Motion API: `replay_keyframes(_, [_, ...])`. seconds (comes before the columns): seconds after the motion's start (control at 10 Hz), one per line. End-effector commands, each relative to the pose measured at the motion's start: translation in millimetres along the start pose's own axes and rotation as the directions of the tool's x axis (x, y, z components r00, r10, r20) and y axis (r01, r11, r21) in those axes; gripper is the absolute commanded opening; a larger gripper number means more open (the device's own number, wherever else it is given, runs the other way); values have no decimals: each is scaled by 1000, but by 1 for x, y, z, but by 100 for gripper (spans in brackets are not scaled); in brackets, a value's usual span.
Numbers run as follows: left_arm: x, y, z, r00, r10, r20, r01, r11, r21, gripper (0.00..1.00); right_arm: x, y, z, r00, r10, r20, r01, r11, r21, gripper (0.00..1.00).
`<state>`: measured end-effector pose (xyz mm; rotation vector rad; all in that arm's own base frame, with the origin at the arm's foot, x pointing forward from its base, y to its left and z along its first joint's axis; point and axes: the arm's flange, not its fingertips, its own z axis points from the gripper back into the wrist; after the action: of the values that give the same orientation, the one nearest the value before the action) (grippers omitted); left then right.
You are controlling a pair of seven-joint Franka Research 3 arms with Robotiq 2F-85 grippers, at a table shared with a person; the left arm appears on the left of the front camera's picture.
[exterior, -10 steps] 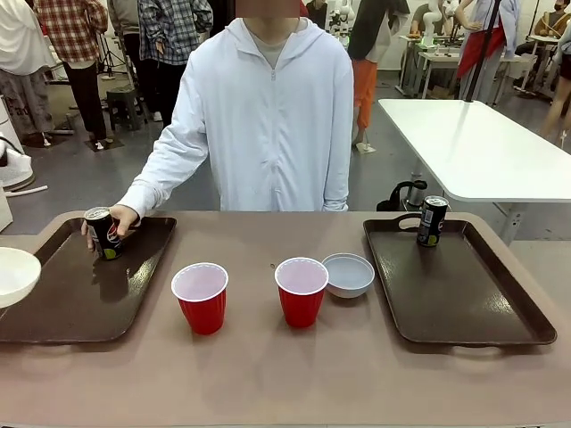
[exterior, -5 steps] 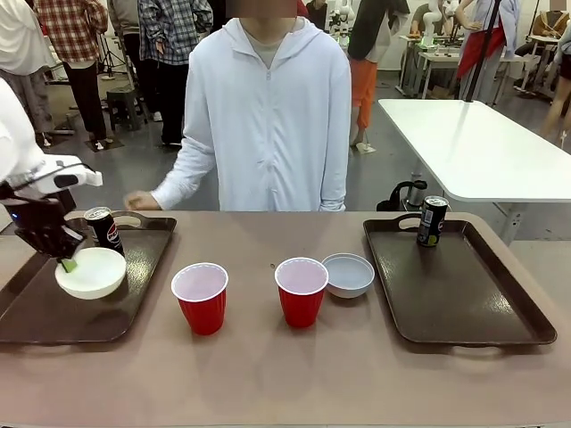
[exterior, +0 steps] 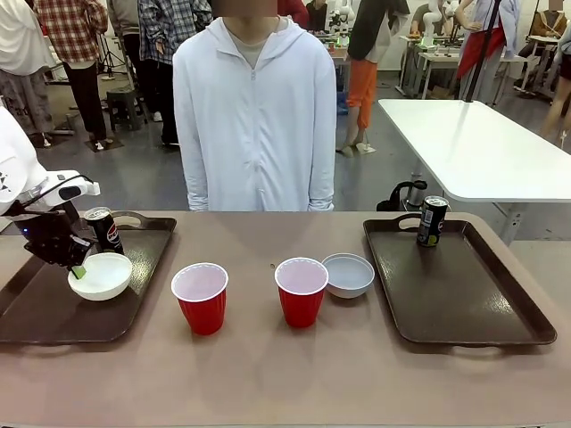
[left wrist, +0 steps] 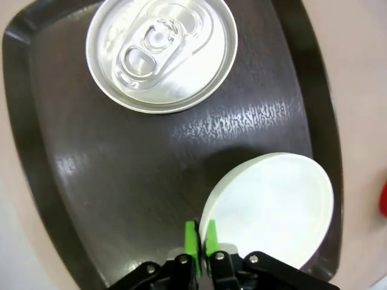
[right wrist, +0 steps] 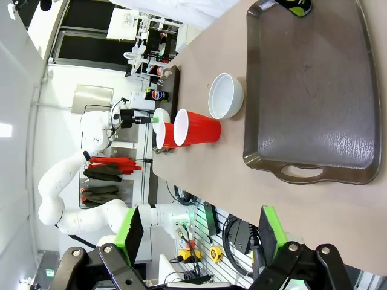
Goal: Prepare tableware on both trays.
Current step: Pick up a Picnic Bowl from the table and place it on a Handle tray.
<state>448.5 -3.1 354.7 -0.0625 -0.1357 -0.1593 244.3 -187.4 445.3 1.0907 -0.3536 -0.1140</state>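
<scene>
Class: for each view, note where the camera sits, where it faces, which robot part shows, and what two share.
Front: on the robot's side, facing the person; left gripper at bowl.
Left wrist: above the left tray, looking down; fingers astride the bowl's rim.
Right wrist: beyond the right tray, looking along the table; right gripper open.
Front and left wrist share bowl, can.

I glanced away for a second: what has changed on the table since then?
The left gripper carried the small round white bowl in from the left onto the left dark brown plastic tray, beside the slim dark can; its fingers straddle the rim, grip unclear. The person released that can and withdrew. Both red plastic cups, the other bowl, right tray and right can stayed put.
</scene>
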Motion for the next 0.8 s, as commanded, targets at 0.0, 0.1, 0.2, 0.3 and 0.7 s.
replay_keyframes(0.0, [2,4,7,1000,-12,-8,11,999,-34,64,0,0,0,1000,15,9,-15,1000,19,100])
replay_keyframes(0.1, [2,3,13,1000,-11,-16,10,999,-36,100,0,0,0,1000,15,9,-15,1000,19,100])
replay_keyframes(0.2, [0,1,21,999,-13,-40,11,998,-56,100,0,0,0,1000,15,9,-15,1000,19,100])
replay_keyframes(0.3, [-2,-3,34,998,-37,-57,33,997,-70,100,0,0,0,1000,15,9,-15,1000,19,100])
replay_keyframes(0.7, [-11,-24,70,986,-88,-142,85,996,-32,75,0,0,0,1000,15,9,-15,1000,19,100])
